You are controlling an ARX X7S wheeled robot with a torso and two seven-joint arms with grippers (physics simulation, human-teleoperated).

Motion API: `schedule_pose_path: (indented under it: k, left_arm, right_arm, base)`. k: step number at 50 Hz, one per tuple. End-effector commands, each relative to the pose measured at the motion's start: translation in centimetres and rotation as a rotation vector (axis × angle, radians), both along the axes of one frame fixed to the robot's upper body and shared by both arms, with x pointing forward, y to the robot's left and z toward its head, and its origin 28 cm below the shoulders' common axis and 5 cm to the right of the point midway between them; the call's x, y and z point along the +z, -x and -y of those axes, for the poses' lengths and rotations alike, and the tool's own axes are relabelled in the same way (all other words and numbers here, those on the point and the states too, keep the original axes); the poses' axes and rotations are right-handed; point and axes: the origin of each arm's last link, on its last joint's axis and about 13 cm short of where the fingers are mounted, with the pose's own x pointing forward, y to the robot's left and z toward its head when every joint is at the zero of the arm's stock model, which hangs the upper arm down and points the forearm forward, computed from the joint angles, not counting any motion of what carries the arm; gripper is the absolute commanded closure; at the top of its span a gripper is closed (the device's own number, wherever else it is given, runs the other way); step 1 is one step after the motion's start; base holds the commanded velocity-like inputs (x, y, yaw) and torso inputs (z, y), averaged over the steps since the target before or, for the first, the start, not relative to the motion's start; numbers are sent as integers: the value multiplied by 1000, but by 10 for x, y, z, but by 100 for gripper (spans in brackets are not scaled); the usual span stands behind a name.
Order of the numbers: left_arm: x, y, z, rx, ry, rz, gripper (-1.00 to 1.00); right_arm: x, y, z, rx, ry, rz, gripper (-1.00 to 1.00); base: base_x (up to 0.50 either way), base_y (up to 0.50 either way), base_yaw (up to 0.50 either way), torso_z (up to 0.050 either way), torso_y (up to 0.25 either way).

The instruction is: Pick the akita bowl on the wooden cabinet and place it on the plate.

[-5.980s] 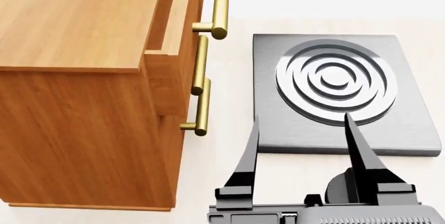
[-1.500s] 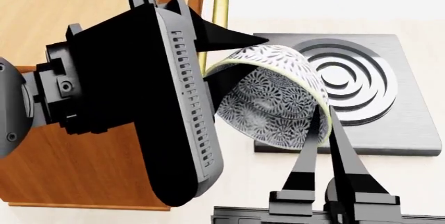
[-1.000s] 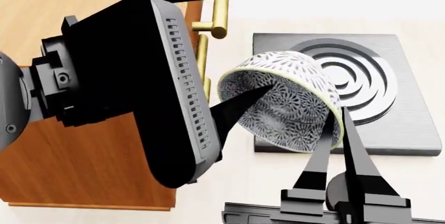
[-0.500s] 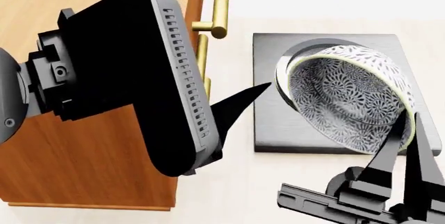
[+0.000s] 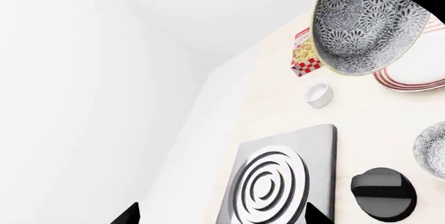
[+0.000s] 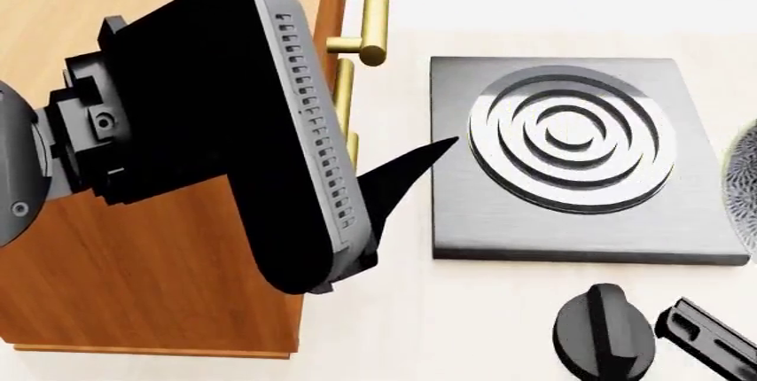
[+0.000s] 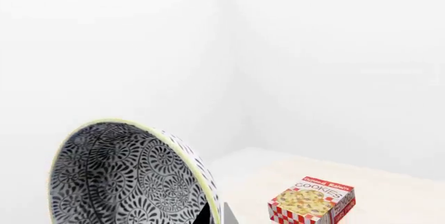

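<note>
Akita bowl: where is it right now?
The akita bowl is held tilted in the air, overlapping the plate in the left wrist view, near the cookie box.

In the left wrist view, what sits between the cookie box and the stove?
A small plain white cup stands alone on the counter between the cookie box and the stove, touching neither.

Plain white walls [image 7: 334, 52] meet in a soft vertical corner, evenly lit with no hard shadows. Below them runs a pale cream, faintly grained counter surface [image 5: 278, 104], bright and matte, reaching right up to the wall; it shows again in the head view [image 6: 473, 328]
</note>
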Motion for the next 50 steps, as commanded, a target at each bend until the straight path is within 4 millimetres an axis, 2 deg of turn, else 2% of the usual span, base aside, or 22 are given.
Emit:
schedule_pose_path:
  k: [1, 13, 26, 37, 46, 50]
  left_arm:
    - [-1, -1, 1, 2, 6, -5, -100]
    - [-2, -3, -2, 18, 21, -8, -100]
    - [-3, -4, -3, 17, 24, -14, -100]
    - [-5, -4, -4, 21, 27, -17, -100]
    - [-8, -5, -5, 24, 29, -23, -100]
    - [-8, -6, -5, 23, 31, -23, -100]
  right_arm:
    - [7, 5, 9, -146, -26, -20, 100]
    - [8, 10, 14, -145, -66, 6, 100]
    - [13, 19, 41, -133, -184, 59, 100]
    - [14, 34, 51, -13, -313, 176, 100]
    - [20, 36, 55, 36, -347, 217, 100]
    - [26, 34, 60, 93, -420, 251, 100]
  base:
    - [0, 0, 0, 0, 0]
    - [0, 0, 0, 0, 1]
    - [0, 0, 0, 0, 0]
    - [0, 0, 0, 0, 0]
    - [0, 0, 0, 0, 1]
    - [0, 0, 0, 0, 0]
